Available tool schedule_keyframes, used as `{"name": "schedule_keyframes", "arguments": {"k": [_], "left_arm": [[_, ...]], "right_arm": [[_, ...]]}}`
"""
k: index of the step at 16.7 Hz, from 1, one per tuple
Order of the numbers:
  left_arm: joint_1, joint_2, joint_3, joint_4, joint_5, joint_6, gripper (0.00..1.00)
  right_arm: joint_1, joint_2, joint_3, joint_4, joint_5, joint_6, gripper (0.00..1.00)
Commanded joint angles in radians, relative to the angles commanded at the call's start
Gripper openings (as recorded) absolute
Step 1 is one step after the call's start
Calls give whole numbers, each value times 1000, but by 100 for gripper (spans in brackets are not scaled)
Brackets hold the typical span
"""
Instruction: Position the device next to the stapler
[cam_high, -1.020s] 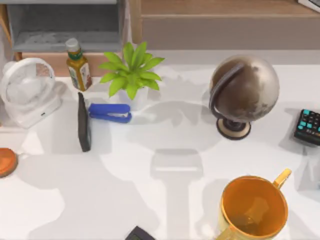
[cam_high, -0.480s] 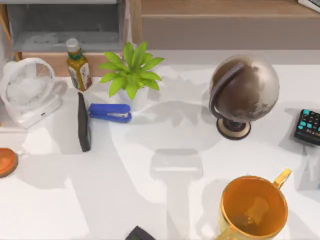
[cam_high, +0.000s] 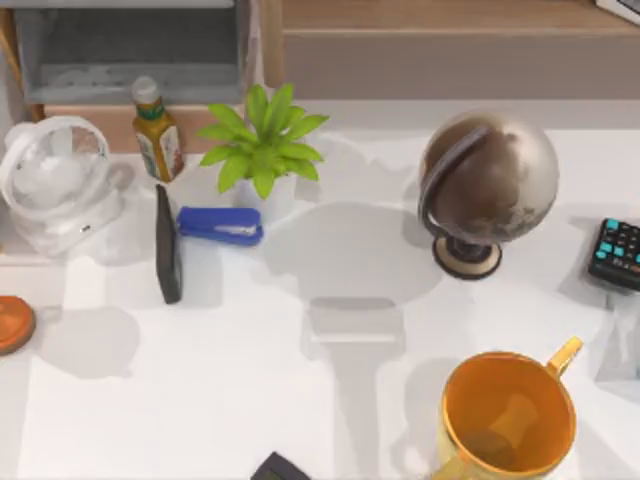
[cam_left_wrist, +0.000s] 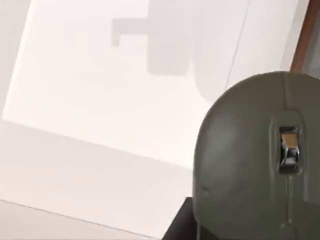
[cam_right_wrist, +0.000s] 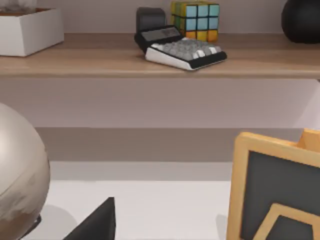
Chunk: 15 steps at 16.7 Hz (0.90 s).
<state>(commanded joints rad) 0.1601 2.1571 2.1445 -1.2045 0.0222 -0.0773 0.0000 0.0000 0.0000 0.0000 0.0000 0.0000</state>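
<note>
the white table (cam_high: 330, 400) is seen from above, with the globe (cam_high: 488, 185) towards its right and an orange mug (cam_high: 510, 412) at the near right. the potted plant (cam_high: 262, 145) stands at the back left. the blue stapler (cam_high: 220, 225) lies just in front of the plant, with a thin black slab (cam_high: 167, 245) just to its left. a grey mouse (cam_left_wrist: 260, 165) is seen close in the left wrist view. whether either claw is spread or pressed together cannot be told.
</note>
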Motion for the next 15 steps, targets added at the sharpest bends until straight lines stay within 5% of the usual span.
{"name": "schedule_keyframes", "arguments": {"k": [15], "left_arm": [[-676,-359,-732,248,-61,-471,0]], "right_arm": [[0,0,0,0,0,0,100]]}}
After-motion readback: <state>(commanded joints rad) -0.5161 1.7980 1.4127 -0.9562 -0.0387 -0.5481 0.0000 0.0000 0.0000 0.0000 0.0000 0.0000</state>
